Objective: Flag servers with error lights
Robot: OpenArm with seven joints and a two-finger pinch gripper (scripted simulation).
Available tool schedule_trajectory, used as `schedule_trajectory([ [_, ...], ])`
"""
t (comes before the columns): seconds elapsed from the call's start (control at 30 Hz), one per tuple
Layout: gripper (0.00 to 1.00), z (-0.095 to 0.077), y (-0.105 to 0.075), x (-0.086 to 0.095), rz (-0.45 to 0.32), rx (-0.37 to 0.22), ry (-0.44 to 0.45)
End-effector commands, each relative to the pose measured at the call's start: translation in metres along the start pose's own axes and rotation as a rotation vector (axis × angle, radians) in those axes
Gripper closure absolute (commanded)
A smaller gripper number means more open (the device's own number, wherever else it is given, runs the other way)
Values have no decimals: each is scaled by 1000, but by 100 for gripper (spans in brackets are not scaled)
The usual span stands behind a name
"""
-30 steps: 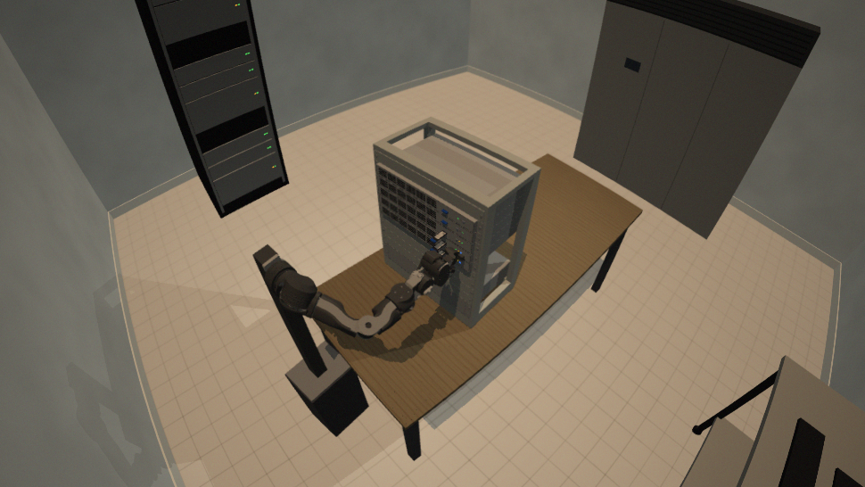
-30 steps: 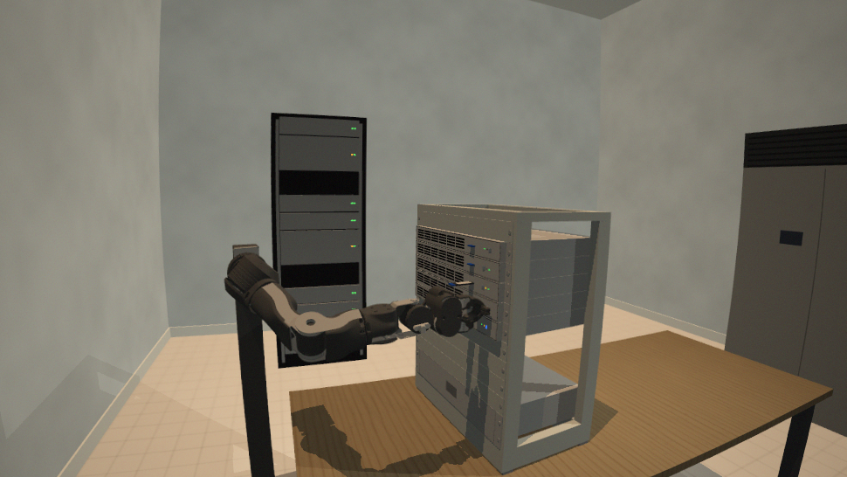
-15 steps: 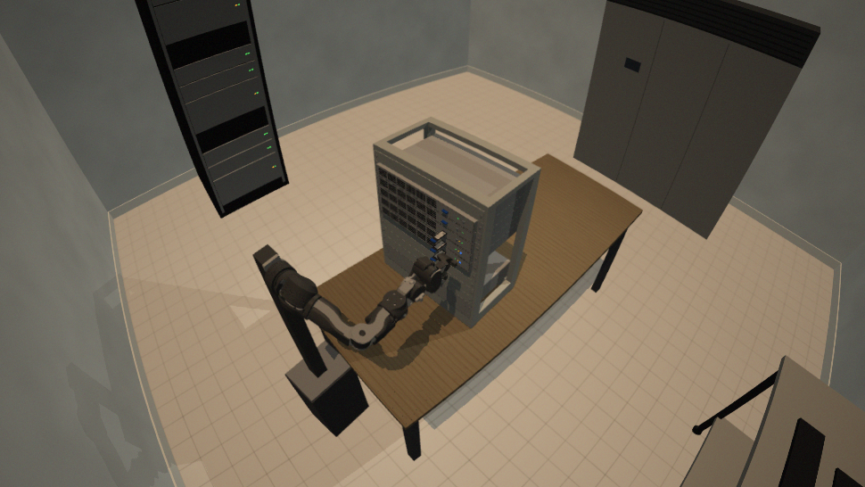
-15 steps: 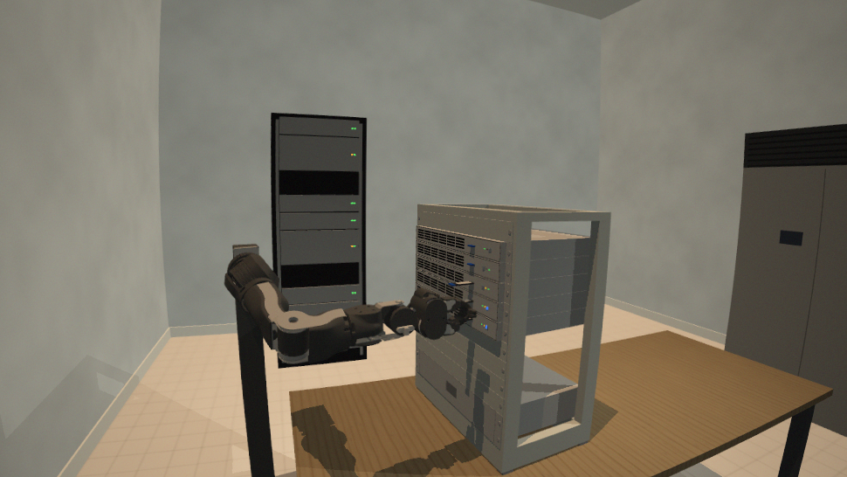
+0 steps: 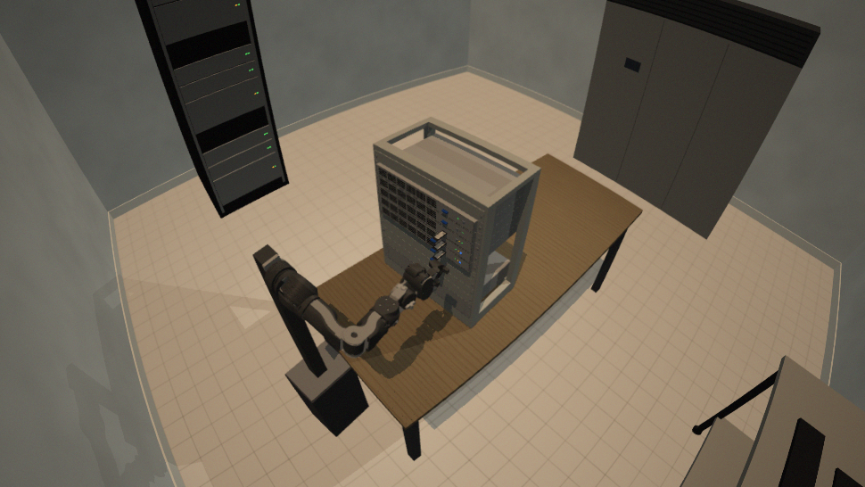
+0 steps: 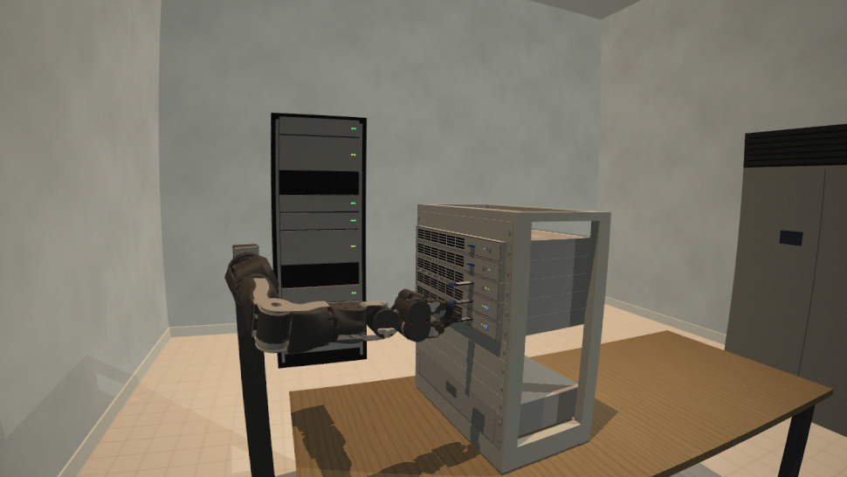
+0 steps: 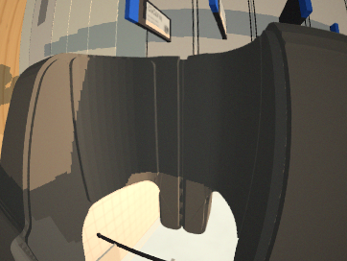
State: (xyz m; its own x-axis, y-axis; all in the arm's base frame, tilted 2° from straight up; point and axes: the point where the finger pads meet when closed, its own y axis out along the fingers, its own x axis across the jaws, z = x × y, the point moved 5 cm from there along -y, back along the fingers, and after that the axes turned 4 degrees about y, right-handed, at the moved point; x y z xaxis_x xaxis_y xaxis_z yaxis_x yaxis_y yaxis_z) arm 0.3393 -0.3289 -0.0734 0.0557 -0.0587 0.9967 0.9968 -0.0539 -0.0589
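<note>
The open-frame rack (image 5: 486, 260) (image 6: 514, 379) stands upright on the table with five servers in its upper part. The upper two tags show only blue tabs (image 6: 471, 245) (image 6: 471, 264) close to the front. The third (image 5: 440, 235) (image 6: 463, 283), fourth (image 5: 440, 244) (image 6: 464, 301) and lowest tag (image 5: 438, 255) (image 7: 157, 20) stick out. Blue lights (image 6: 486, 307) (image 6: 485, 327) glow on the fourth and lowest servers. The third server's lights (image 6: 485, 288) look yellow and green, with no blue visible. My gripper (image 5: 446, 269) (image 7: 193, 147) is shut and empty, near the lowest tag in front of the rack.
The wooden table (image 5: 580, 223) (image 6: 698, 379) carries the rack. Blank panels (image 6: 450, 367) fill the lower front. A tall black rack (image 5: 211, 109) (image 6: 319, 195) stands behind, and a grey cabinet (image 5: 671, 120) (image 6: 782, 284) at the right. My arm reaches in from the left.
</note>
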Motion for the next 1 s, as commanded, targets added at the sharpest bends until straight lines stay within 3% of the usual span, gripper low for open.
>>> schedule_trajectory([
  [0.0,100,-1,-2,4,-25,-7,17],
  [0.5,100,-1,-19,4,-25,-8,17],
  [0.97,100,-1,-22,3,-25,-9,17],
])
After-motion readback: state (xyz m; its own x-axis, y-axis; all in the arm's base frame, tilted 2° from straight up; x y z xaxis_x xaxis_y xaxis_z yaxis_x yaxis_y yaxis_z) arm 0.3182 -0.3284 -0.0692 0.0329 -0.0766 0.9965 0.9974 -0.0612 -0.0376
